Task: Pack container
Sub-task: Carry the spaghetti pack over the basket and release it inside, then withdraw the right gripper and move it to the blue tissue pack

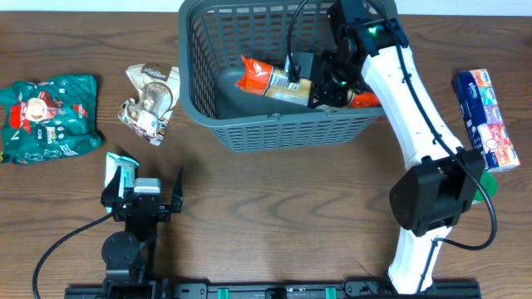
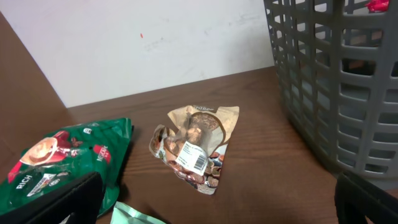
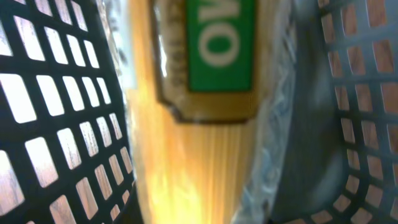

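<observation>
Right claw point(image 1: 322, 90) is down inside the basket point(image 1: 283, 133), jaws together, right at the pasta point(image 1: 266, 79); its own camera shows little but cellophane and a green label close against the lattice wall, yet the jaws hold the packet; left claw point(image 1: 143, 187) rests low at the near left of the table point(image 1: 274, 208), jaws wide apart, holding nothing; the basket stands upright at the far middle of the table, the pasta held slantwise above its floor (a red-orange end shows past the arm, and I take it for the same packet, though it could be a second item); so the packing looks barely begun, with one thing in and five out on the wood; left to go are the green bag point(image 1: 46, 116) at the far left, the brown pouch point(image 1: 150, 101) between it and the basket, the teal packet point(image 1: 121, 170) just ahead of the left claw, the blue box point(image 1: 486, 120) well apart on the right, and the round green thing beside it; as for hindrances, the right arm crosses the basket's right half, so I judge a drop from the left would want it out first; the tall wall stands near the pouch, and any lift must clear the rim; the blue box lies near the right arm's elbow.
</observation>
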Controlling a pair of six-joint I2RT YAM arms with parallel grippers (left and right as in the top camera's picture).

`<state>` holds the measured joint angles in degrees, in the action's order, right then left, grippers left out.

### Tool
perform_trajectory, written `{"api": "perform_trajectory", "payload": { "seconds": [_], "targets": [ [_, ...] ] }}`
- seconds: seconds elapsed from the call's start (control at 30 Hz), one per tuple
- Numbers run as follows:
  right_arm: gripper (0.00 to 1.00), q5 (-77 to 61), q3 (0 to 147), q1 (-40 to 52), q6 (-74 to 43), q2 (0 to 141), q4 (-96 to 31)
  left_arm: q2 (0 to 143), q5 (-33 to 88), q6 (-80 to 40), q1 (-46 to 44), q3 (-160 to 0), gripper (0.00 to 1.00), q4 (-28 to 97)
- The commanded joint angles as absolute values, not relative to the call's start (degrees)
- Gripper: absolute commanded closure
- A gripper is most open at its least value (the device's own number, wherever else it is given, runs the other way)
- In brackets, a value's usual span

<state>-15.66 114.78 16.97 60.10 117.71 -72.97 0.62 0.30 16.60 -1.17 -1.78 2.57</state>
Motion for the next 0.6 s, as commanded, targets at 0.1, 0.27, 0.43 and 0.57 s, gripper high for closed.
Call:
{"api": "perform_trajectory", "payload": {
  "seconds": [0.1, 0.27, 0.43, 0.57],
  "targets": [
    [0.99, -19.75, 117.32, 18.33, 61.58, 115.87, -72.95, 0.23, 0.25, 17.32, -0.82, -0.23, 0.02, 3.97],
    [0.06, -19.77, 117.32, 18.48, 60.84, 115.85, -72.84, 0.23, 0.25, 17.32, -0.82, -0.23, 0.01, 3.97],
    [0.01, -19.77, 117.34, 18.46, 60.66, 114.89, -72.60, 0.23, 0.25, 17.32, -0.82, -0.23, 0.01, 3.97],
    [0.01, -19.40, 117.89, 18.46, 56.84, 113.12, -70.13, 0.23, 0.25, 17.32, -0.82, -0.23, 0.01, 3.97]
  ]
}}
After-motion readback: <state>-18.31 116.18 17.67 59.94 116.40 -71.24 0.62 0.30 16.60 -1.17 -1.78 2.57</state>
